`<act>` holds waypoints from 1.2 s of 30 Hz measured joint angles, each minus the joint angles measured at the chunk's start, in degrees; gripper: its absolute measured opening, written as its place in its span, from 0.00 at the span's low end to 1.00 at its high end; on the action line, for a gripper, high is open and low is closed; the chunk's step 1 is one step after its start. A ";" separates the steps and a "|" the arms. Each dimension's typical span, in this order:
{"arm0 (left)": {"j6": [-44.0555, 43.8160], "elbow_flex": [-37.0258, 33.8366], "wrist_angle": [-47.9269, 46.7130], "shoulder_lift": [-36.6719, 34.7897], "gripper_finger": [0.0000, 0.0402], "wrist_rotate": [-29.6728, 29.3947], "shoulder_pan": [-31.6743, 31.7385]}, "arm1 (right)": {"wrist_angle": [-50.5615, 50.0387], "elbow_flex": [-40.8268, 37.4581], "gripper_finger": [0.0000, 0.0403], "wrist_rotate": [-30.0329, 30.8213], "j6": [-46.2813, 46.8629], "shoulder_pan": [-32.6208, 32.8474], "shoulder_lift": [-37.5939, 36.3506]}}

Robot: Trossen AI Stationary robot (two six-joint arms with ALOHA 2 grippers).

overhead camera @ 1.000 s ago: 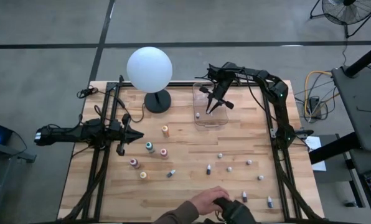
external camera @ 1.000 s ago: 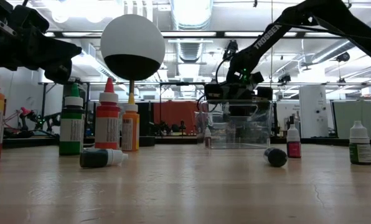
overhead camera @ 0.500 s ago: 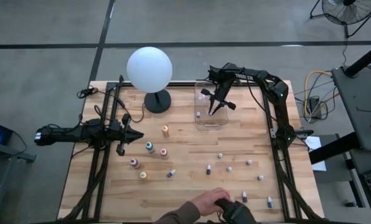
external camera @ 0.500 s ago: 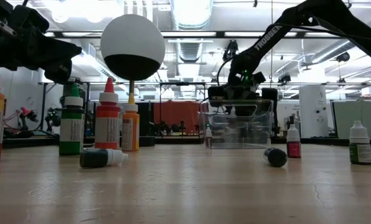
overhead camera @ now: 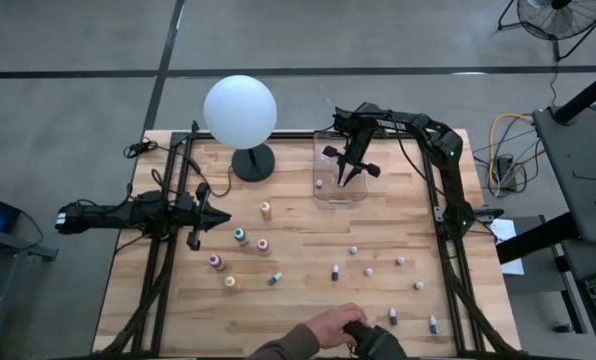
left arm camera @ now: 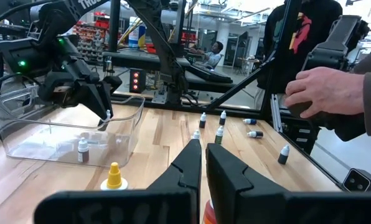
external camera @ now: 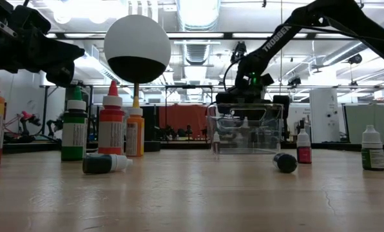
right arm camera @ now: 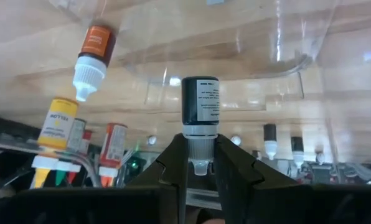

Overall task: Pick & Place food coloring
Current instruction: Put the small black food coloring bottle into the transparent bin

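A: Item one, the right gripper (right arm camera: 200,163). State?

B: Clamped on a small dark dropper bottle (right arm camera: 200,118), two dark fingers pinching its white neck, label facing the wrist camera. From above, that gripper (overhead camera: 344,180) hangs over the clear plastic bin (overhead camera: 321,150) at the back of the table, just right of the middle.

A: Bin description?

B: Transparent, thin-walled, rounded corners, glossy. One small bottle in the bin (overhead camera: 318,184) stands upright on its floor; the left wrist view shows the same one (left arm camera: 82,149), dark body, pale cap.

A: Item two, the left gripper (overhead camera: 218,216).

B: Fingers pressed together, nothing between them, hovering over the left side of the wooden table (overhead camera: 298,300). Its wrist view shows the two fingers (left arm camera: 187,165) meeting at the tips.

A: Loose stock on the table?

B: Larger bottles grouped left of centre: an orange bottle (overhead camera: 265,210), a teal bottle (overhead camera: 240,237), a pink bottle (overhead camera: 263,245). Small dark-and-white bottles scattered on the right half, some upright, some lying.

A: Anything only the low view gives?

B: Shape: cylindrical bodies, conical tips. A red bottle (external camera: 111,125) stands upright; a dark bottle on its side (external camera: 106,164) lies before it.

A: Other entries?

B: White globe lamp (overhead camera: 240,111), smooth matte sphere on a dark round base. A person's hand (overhead camera: 330,325) at the near edge.
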 joint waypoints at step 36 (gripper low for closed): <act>0.01 0.00 0.00 0.00 0.00 0.00 0.00 | 0.62 -2.67 0.16 4.51 -4.65 3.73 -0.07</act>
